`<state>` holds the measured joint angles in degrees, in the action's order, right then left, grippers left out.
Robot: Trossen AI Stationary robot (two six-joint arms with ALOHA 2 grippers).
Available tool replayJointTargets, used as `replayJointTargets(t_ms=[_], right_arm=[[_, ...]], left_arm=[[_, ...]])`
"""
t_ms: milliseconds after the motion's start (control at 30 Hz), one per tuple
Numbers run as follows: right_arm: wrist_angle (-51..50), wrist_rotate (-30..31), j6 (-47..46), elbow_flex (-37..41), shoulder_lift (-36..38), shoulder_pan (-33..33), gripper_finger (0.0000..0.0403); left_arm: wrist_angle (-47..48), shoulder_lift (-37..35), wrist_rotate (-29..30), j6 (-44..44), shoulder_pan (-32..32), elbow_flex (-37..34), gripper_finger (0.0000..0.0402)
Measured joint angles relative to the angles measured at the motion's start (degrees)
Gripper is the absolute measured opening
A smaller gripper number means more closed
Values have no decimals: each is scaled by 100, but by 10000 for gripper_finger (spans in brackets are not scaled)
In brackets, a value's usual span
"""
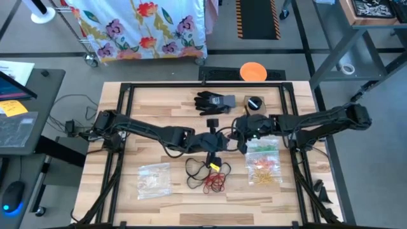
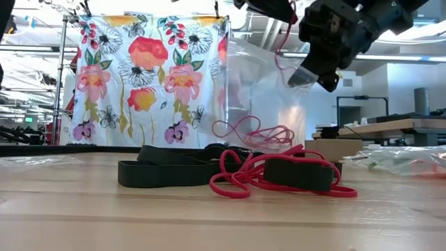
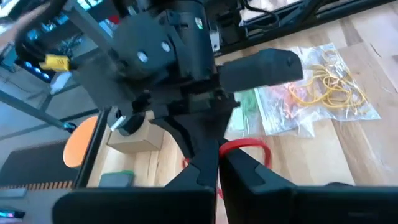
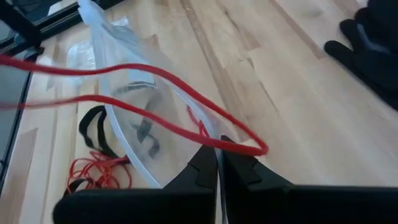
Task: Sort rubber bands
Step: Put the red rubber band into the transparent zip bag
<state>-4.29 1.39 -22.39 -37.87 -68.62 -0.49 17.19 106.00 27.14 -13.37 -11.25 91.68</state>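
Observation:
My right gripper point(image 4: 219, 152) is shut on a clear plastic bag point(image 4: 134, 118), which hangs above the table's middle point(image 2: 265, 90). My left gripper point(image 3: 219, 171) is shut on a red rubber band point(image 4: 155, 87) right in front of it. The band's two strands run across the bag's mouth. A red loop point(image 2: 251, 132) shows through the bag's wall. More rubber bands lie loose on the table, black ones point(image 1: 197, 168) and red ones point(image 1: 214, 184). In the high view both grippers point(image 1: 213, 141) point(image 1: 241, 133) meet at the table's centre. My left gripper pinches the red band between its two fingers; a short loop of it point(image 3: 245, 149) stands out beyond the fingertips, clear of the table. My right gripper pinches the bag's upper edge point(image 4: 202, 140) at the mouth, slanting down. The bag hangs below the fingers, its mouth gaping.
A bag with yellow, orange and green bands point(image 1: 264, 162) lies at the right. An empty bag point(image 1: 154, 178) lies at the left front. A black glove point(image 1: 213, 102) and a small box point(image 1: 254, 105) sit near the far edge. A yellow tag point(image 1: 215, 166) is on my arm, above the bands.

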Motion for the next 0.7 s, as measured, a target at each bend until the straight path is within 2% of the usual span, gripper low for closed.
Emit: replayJointTargets(t_ms=[200,700], right_arm=[[-51,0,-21,0,0,-123,11],[-150,2,-26,1,-1,-116,11]], left_arm=[[117,0,-13,106,-70,3,0],[153,-11,103,492,-107,547,0]])
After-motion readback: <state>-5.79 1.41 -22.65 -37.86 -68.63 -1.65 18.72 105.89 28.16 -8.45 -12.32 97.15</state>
